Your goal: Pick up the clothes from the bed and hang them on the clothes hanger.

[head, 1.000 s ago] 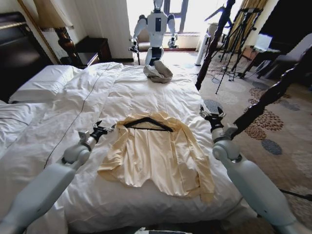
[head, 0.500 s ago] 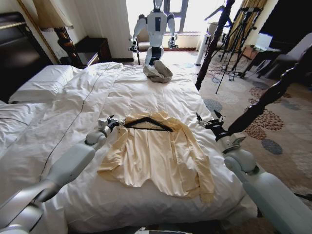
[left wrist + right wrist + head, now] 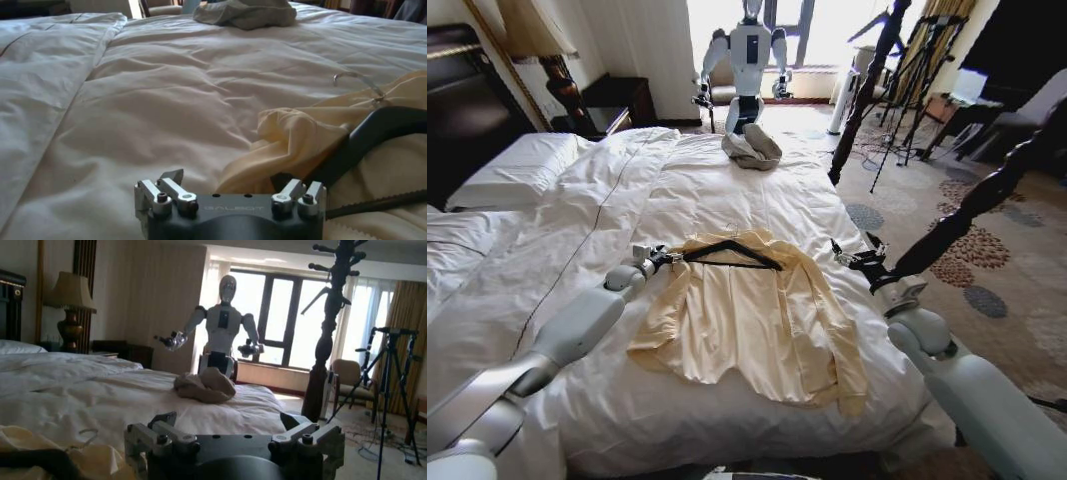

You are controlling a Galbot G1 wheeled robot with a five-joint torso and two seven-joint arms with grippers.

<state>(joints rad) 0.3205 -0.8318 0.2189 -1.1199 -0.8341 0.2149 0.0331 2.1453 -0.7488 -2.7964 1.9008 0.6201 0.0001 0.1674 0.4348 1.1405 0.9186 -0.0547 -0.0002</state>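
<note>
A: What is seen nearest the camera?

B: The clothes (image 3: pixel 752 318), a pale cream-yellow long-sleeved top, are spread flat on the white duvet of the bed (image 3: pixel 727 180), near the foot edge. The clothes hanger (image 3: pixel 730 253) is laid across the collar end of the top, its small hook (image 3: pixel 357 82) resting on the duvet just beyond the fabric.

A: Where is the left gripper placed?

B: The left gripper (image 3: pixel 659 257) is held low over the duvet at the shoulder of the top, just beside the near tip of the hanger. In the left wrist view its fingers (image 3: pixel 170 182) are spread apart, nothing being clasped; bunched cream fabric and the black hanger arm (image 3: pixel 373 135) are seen between and just ahead of them.

A: And the right gripper?

B: The right gripper (image 3: pixel 859 258) is held at the opposite side of the top, near the bed's edge and apart from the fabric. Its fingers (image 3: pixel 163 422) are likewise released, with nothing between them.

A: What is found farther off?

B: A grey-beige cloth bundle (image 3: pixel 750 147) is set on the far part of the bed. Dark wooden posts (image 3: pixel 867 85) are seen to the right. Beyond the bed, another robot (image 3: pixel 747 60) is stood before the window, with tripods (image 3: pixel 917 80) on the patterned carpet at the right.
</note>
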